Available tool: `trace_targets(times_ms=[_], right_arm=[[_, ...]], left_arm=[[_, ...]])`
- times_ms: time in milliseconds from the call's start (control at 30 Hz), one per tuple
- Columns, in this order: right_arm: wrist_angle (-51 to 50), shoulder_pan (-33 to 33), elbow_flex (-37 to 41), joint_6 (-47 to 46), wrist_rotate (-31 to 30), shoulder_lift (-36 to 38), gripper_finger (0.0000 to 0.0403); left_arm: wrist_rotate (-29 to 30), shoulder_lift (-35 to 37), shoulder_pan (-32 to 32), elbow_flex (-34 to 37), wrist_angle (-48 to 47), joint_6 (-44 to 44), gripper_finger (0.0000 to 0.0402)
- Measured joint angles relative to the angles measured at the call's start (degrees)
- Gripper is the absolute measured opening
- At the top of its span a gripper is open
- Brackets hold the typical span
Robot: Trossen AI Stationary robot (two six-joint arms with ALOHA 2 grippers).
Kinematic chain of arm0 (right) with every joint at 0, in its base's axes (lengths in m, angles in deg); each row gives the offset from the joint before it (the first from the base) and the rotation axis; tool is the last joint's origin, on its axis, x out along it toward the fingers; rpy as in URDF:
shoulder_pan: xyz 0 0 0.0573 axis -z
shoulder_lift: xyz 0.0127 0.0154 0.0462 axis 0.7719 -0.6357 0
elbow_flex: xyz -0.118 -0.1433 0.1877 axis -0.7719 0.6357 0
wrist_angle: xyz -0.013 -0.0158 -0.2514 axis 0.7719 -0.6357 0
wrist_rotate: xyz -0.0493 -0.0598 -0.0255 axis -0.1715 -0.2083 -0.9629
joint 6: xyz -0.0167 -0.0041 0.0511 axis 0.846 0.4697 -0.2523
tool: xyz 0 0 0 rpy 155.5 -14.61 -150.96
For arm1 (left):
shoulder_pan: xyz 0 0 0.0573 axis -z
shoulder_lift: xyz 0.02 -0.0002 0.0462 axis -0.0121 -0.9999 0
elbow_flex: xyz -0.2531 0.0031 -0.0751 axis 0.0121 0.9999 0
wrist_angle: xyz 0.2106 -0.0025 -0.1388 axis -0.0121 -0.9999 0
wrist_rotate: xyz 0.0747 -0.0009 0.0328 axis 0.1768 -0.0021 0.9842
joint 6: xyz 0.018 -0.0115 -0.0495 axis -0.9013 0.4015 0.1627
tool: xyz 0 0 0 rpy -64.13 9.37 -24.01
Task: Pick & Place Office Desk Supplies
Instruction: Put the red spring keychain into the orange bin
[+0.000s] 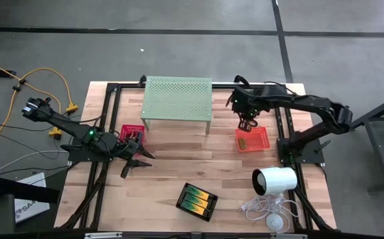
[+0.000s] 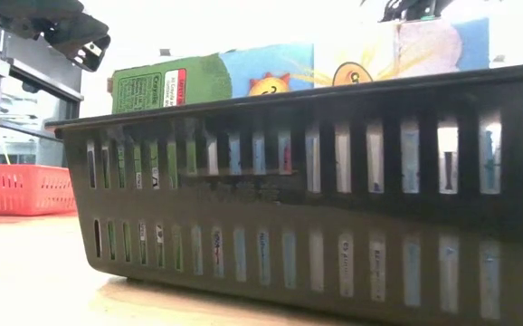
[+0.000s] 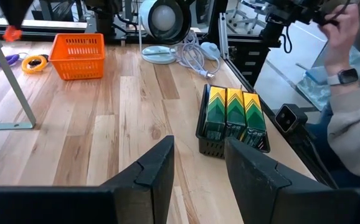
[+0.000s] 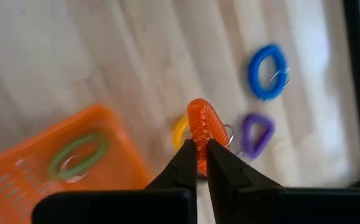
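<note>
The orange coiled ring point(image 4: 200, 127) hangs pinched between the tips of the right gripper point(image 4: 201, 148), lifted clear of the wood above the far right part of the table point(image 1: 179, 166), just beside the orange mesh tray point(image 1: 252, 139). Through that arm's wrist camera the tray point(image 4: 49, 168) already holds a green coiled loop point(image 4: 79, 154). On the boards below the held ring lie a yellow ring point(image 4: 180, 130), a purple ring point(image 4: 256, 135) and, a little apart, a blue ring point(image 4: 268, 71).

The left gripper point(image 1: 133, 157) waits raised over the left side of the table with its fingers point(image 3: 158, 168) spread and nothing between them, close to the pink-red mesh tray point(image 1: 131, 131). Ahead of it sits the black mesh tray point(image 3: 230, 121), packed with three yellow-and-green boxes point(image 3: 233, 109) standing side by side. The pale green perforated stand point(image 1: 177, 98) occupies the far middle, and a white cylinder lamp point(image 1: 275, 180) with its white cable point(image 1: 258, 207) lies near the right front corner. A person's sleeve and wristwatch point(image 3: 347, 76) show beyond the table edge.
</note>
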Motion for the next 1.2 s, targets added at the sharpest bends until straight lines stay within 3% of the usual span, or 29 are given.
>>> trace_targets(times_ms=[400, 633, 1200], right_arm=[[-10.5, -14.9, 0.0, -22.3, 3.2, 4.0, 0.0008], [-12.1, -21.8, 0.0, -29.9, 3.2, 4.0, 0.0009], [-11.8, -20.0, 0.0, -33.8, 4.7, 4.0, 0.0009]], left_arm=[[0.0, 0.0, 0.0, 0.0, 0.0, 0.0, 0.0136], [0.0, 0.0, 0.0, 0.0, 0.0, 0.0, 0.0136], [-0.3, 0.0, 0.0, 0.0, 0.0, 0.0, 0.0136]])
